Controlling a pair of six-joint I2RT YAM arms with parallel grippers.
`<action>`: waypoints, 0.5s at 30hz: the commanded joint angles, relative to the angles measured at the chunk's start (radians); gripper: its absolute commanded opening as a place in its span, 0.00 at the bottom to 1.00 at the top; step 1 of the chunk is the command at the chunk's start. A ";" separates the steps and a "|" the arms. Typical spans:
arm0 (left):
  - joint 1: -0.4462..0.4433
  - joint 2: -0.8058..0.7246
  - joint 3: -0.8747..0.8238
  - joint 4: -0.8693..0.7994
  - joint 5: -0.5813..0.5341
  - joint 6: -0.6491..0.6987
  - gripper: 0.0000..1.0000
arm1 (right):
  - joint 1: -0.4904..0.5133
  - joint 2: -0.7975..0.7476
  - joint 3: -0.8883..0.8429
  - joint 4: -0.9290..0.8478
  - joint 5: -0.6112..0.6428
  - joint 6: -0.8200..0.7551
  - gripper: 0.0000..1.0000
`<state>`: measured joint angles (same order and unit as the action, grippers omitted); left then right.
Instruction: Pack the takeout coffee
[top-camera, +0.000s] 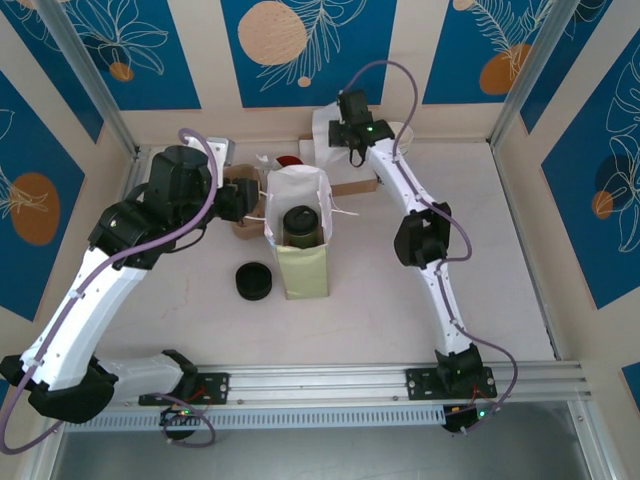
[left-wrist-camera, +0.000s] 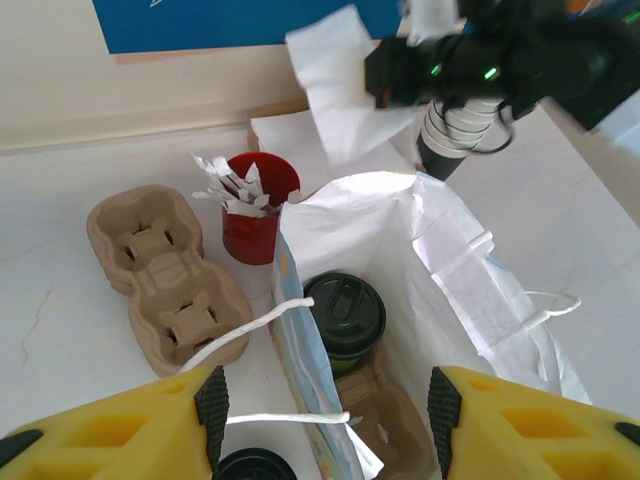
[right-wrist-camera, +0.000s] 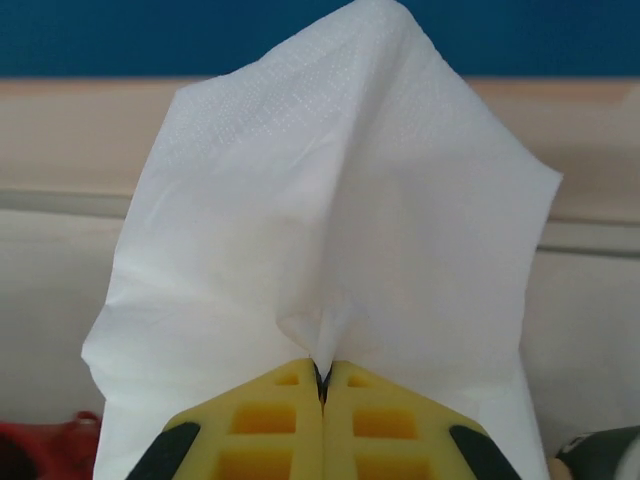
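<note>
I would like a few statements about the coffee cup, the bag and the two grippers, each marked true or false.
1. The dark green paper cup with a black lid stands inside the white paper bag. True.
2. The right gripper is open and empty. False: it is shut on a white paper napkin.
3. The left gripper is open. True.
4. The red cup of sachets is inside the bag. False: it stands outside, beside the brown cardboard cup carrier.
</note>
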<state>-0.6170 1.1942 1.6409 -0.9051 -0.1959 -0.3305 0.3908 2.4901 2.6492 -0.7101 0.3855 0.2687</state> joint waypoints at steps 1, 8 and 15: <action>0.012 0.008 -0.015 -0.004 -0.041 0.002 0.57 | 0.017 -0.128 0.044 -0.062 -0.032 0.026 0.00; 0.011 0.026 -0.030 0.004 -0.107 0.008 0.57 | 0.056 -0.311 0.056 -0.196 -0.114 0.134 0.00; 0.012 0.061 -0.034 0.002 -0.130 0.016 0.58 | 0.079 -0.477 0.007 -0.264 -0.263 0.336 0.00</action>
<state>-0.6163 1.2438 1.6115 -0.9047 -0.2966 -0.3302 0.4702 2.0750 2.6694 -0.9066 0.2150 0.4740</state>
